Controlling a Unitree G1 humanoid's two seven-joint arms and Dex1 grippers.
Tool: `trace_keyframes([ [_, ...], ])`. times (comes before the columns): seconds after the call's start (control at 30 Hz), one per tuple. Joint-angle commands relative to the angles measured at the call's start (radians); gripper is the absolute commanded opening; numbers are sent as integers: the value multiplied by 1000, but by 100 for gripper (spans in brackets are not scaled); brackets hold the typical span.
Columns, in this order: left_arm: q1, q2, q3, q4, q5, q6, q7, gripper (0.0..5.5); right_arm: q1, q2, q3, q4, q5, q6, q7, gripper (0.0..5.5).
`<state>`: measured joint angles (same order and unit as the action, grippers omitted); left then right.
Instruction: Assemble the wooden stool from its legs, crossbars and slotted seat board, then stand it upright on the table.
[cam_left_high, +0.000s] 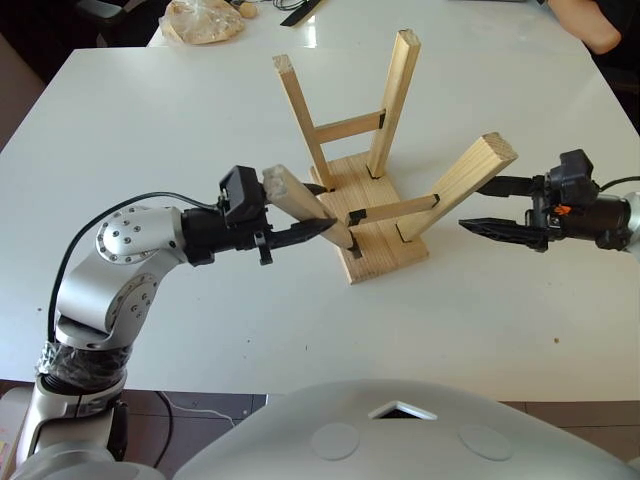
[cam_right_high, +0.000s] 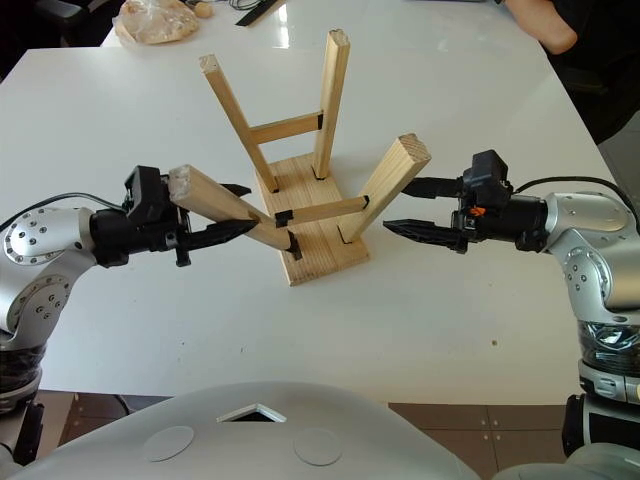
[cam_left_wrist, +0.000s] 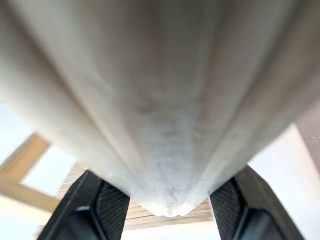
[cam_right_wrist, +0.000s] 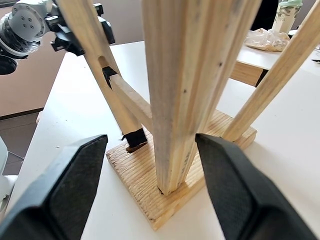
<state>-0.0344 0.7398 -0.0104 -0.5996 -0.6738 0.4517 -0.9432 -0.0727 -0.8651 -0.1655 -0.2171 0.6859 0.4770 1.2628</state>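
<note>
The wooden stool lies upside down, its slotted seat board (cam_left_high: 385, 258) flat on the white table (cam_left_high: 150, 120). Two far legs (cam_left_high: 395, 95) rise upright, joined by a crossbar (cam_left_high: 350, 127). The near pair splays outward with a second crossbar (cam_left_high: 395, 210) between them. My left gripper (cam_left_high: 322, 212) is shut on the near left leg (cam_left_high: 295, 198), whose wood sits between its pads (cam_left_wrist: 112, 210). My right gripper (cam_left_high: 472, 205) is open, its fingertips just short of the near right leg (cam_left_high: 472, 172). That leg stands beyond the fingertips, not between the pads (cam_right_wrist: 75, 190).
A clear bag (cam_left_high: 203, 20) of pale lumps and a dark object (cam_left_high: 300, 10) sit at the table's far edge. A person's arm (cam_left_high: 590, 25) rests at the far right corner. Bare tabletop surrounds the stool.
</note>
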Motion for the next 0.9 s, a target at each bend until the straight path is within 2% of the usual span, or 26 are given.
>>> trace_keyframes([
  [0.03,39,43,-30,-12,21,47,-13,204,12,5,-14,-10,-7,-11,-10,322],
  [0.23,56,68,-98,65,151,10,16,204,16,9,-6,-6,-18,-28,-17,322],
  [0.73,-76,40,-66,134,108,86,142,204,6,9,1,13,-37,-51,-14,322],
  [0.9,-72,52,-107,171,186,66,149,204,3,14,4,13,-39,-56,-17,322],
])
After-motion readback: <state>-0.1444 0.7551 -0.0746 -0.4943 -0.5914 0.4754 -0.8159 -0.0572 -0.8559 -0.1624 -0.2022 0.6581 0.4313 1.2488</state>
